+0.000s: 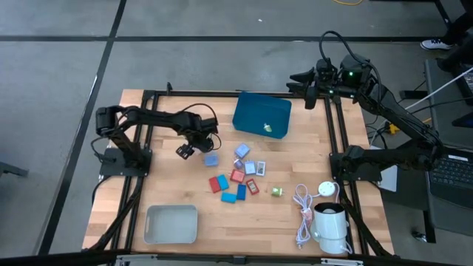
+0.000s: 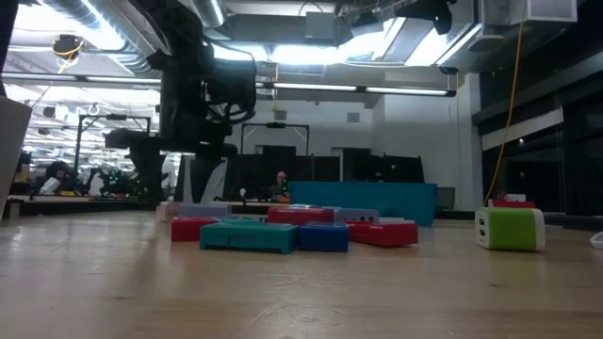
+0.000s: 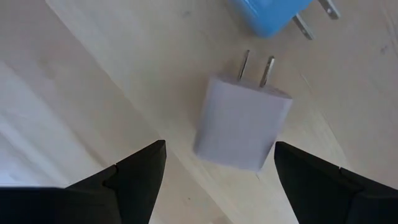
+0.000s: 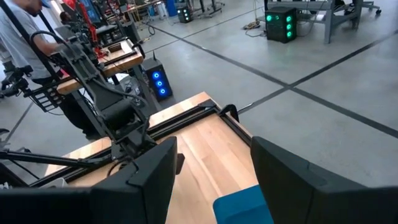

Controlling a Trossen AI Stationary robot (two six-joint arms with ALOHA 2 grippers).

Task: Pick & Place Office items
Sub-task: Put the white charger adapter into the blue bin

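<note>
Little of the work looks done: the grey tray point(image 1: 171, 224) at the table's near edge lies empty, and the office items point(image 1: 235, 176) are mostly out in a loose cluster at mid-table, reds and blues nearest, paler pieces behind them, with a small green bit point(image 1: 276, 192) apart on the right side. The left gripper point(image 1: 185, 151) hangs over the far left edge of that cluster with its fingers spread and nothing between them, poised above a lavender plug adapter point(image 3: 241, 122) (its prongs point away, toward a blue one point(image 3: 268, 15) just beyond). One small item appears already placed, in the teal box. Near the right front corner, a coiled white cable point(image 1: 303, 213) and a white cylindrical device point(image 1: 330, 224) sit clear of the path to the tray. Farther back stands a teal box point(image 1: 261, 116). The right gripper point(image 1: 304, 77) waits past the far right corner, fingers apart, empty.
</note>
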